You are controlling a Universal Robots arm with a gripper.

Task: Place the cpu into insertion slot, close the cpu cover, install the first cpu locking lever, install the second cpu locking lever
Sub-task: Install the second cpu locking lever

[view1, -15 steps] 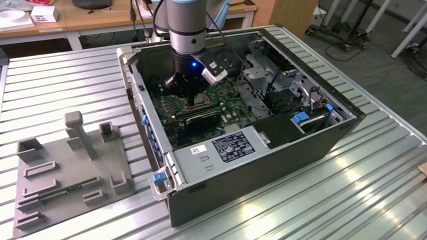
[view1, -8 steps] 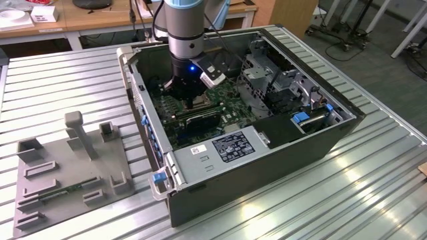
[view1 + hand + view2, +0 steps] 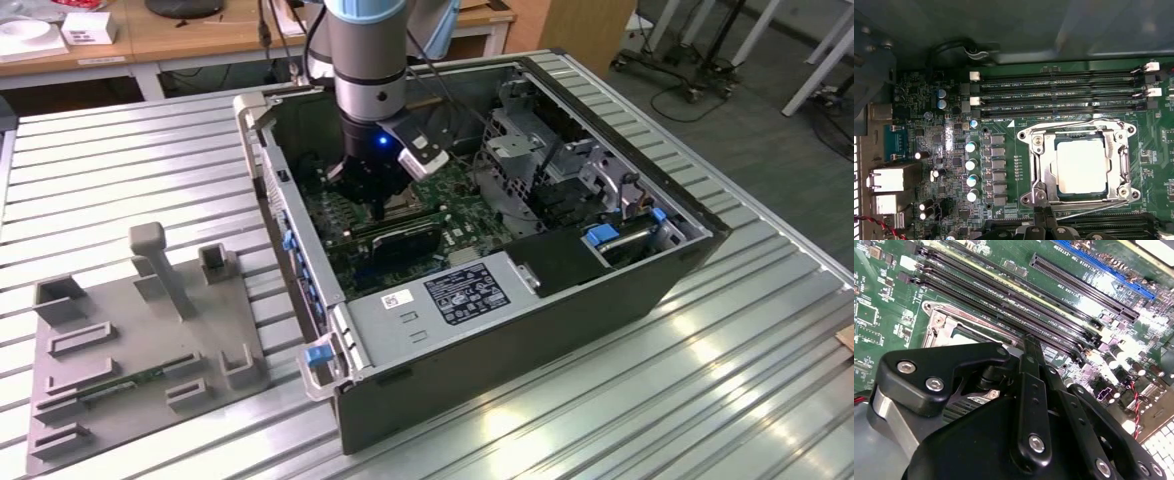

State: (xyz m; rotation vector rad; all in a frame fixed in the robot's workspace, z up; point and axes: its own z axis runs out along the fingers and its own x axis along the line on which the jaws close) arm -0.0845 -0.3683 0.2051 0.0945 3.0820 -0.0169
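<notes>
The cpu point(image 3: 1080, 166), a pale silver square, lies in the insertion slot point(image 3: 1128, 194) on the green board. The cpu cover point(image 3: 1043, 172), a silver frame, lies flat around it. One thin wire lever point(image 3: 1074, 123) runs along the side by the memory slots, and another point(image 3: 1089, 209) along the opposite side. My gripper point(image 3: 1046, 219) is beside that second lever at the socket's edge, with its fingers together and nothing visible between them. In the second wrist view the gripper point(image 3: 1029, 342) tapers to a point beside the cover point(image 3: 941, 320). In the exterior view the gripper point(image 3: 390, 208) is down inside the open computer case point(image 3: 534, 330).
Long black memory slots point(image 3: 1059, 92) run beside the socket, and a row of capacitors point(image 3: 971, 165) stands on another side. A blue expansion slot point(image 3: 1114, 275) lies further off. A drive cage point(image 3: 534, 150) and the case walls hem the arm in. A grey fixture plate point(image 3: 134, 340) lies on the exterior view's left.
</notes>
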